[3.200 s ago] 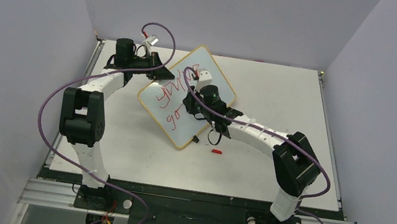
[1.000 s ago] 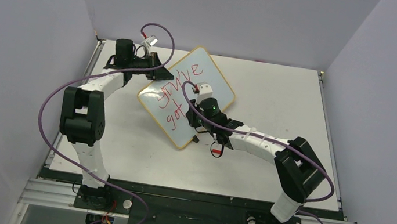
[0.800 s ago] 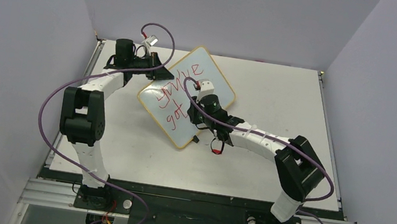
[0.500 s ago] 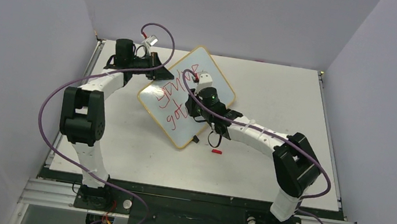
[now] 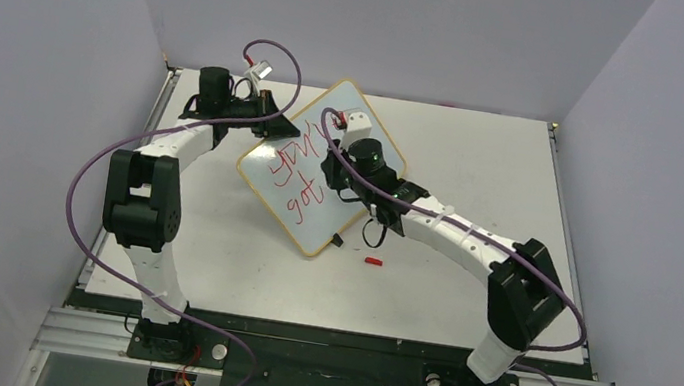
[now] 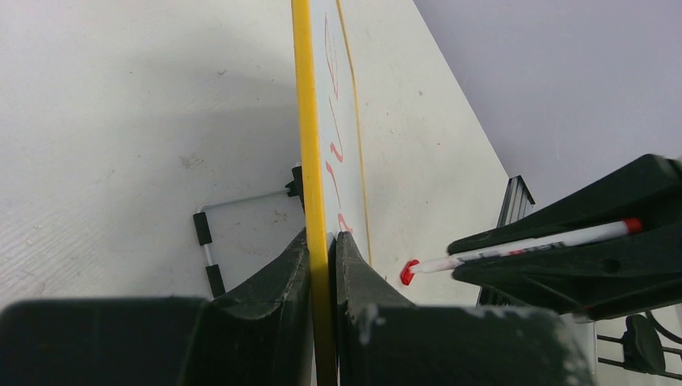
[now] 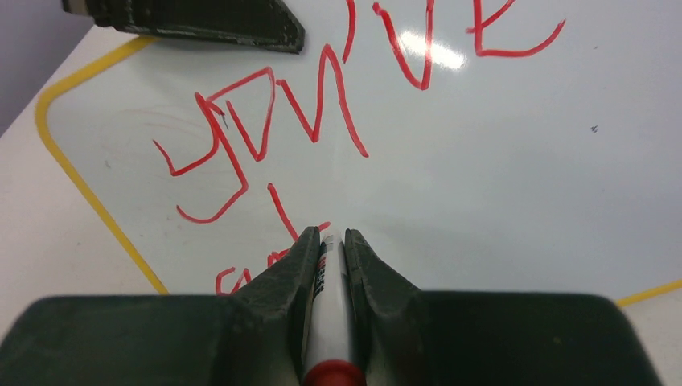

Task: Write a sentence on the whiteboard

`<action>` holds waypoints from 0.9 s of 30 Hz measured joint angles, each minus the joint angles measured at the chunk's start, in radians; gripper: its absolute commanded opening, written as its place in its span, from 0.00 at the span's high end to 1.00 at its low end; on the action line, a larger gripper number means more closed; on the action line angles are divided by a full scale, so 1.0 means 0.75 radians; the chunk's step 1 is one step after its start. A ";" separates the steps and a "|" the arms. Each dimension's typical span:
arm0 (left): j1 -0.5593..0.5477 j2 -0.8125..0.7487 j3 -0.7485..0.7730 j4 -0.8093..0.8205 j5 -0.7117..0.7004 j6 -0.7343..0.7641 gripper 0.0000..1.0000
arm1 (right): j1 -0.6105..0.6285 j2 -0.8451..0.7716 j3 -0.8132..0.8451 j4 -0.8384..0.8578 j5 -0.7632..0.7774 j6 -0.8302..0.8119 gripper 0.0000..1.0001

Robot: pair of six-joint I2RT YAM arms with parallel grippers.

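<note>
As I view it from above, whiteboard [image 5: 311, 229]: cornerwise on the table [image 5: 484, 162], long axis near-left to far-right.
Sentence [image 7: 316, 133]: red, running along that axis.
Left jaws: clamped on its yellow frame.
Right jaws: gripping marker [image 6: 523, 241], tip toward whiteboard.

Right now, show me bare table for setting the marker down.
Free: the table right of the whiteboard, out to its right edge; also between the left arm and the board. Crowded: the board itself, left tool clamping it, right tool holding the marker, red cap beside its near corner.
</note>
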 measured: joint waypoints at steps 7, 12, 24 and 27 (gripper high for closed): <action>0.000 0.000 0.000 0.001 0.001 0.001 1.00 | -0.010 -0.219 -0.020 -0.008 0.037 -0.038 1.00; 0.000 0.000 0.000 0.002 0.001 0.000 1.00 | -0.025 -0.375 -0.088 0.002 0.069 -0.048 1.00; -0.001 0.000 0.000 0.007 0.007 0.000 1.00 | -0.086 -0.470 -0.309 0.027 0.090 -0.051 1.00; -0.001 0.000 0.000 0.009 0.009 0.000 1.00 | -0.114 -0.456 -0.330 0.049 0.065 -0.044 1.00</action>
